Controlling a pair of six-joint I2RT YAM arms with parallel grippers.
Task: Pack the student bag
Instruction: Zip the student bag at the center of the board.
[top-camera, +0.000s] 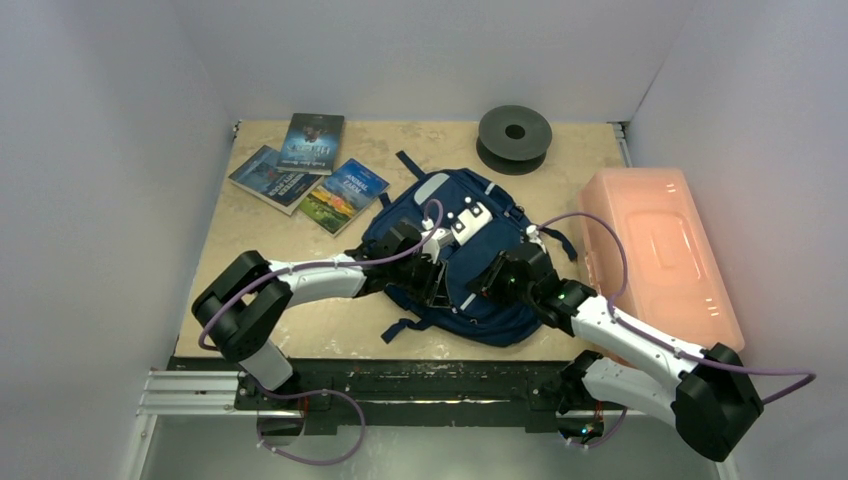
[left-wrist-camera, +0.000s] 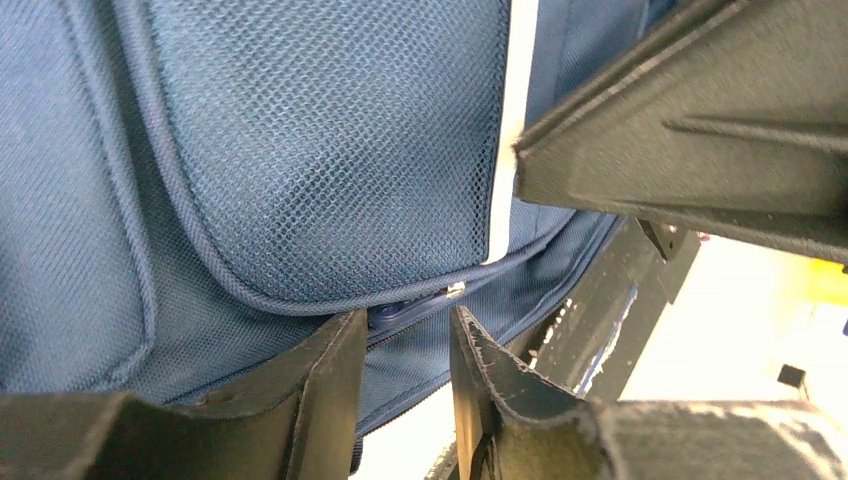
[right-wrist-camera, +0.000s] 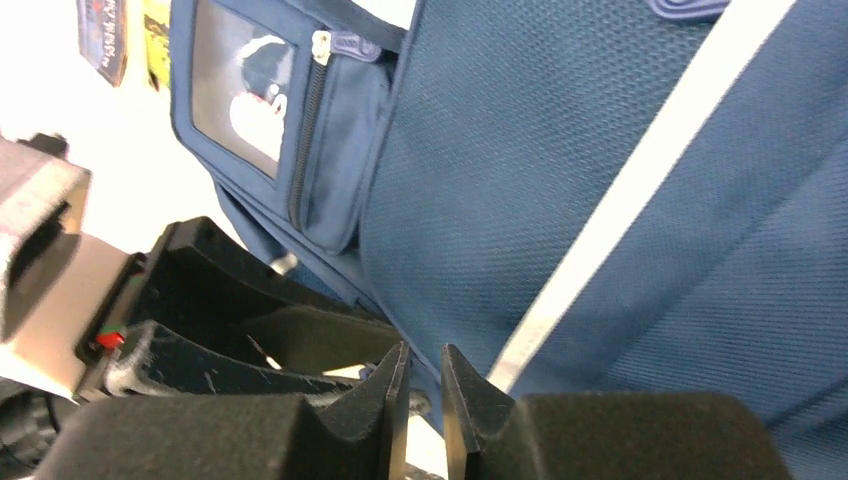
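The student bag (top-camera: 480, 310) lies flat near the middle of the table (top-camera: 320, 335). It is navy woven mesh fabric with rounded piping, a white stripe and a zipped pocket.

The left gripper (top-camera: 428, 268) rests on the bag's left side, its black fingers a narrow gap apart at the zip seam. I cannot tell if they pinch it.

The right gripper (right-wrist-camera: 421, 360) sits at the bag's right side, its fingers nearly together with only a slit between them. I cannot tell what they hold.

A rounded, translucent pink plastic box (top-camera: 655, 250) lies along the right edge. Three glossy books (top-camera: 300, 170) lie in the far left corner, and a dark round spool (top-camera: 514, 135) sits at the far edge.
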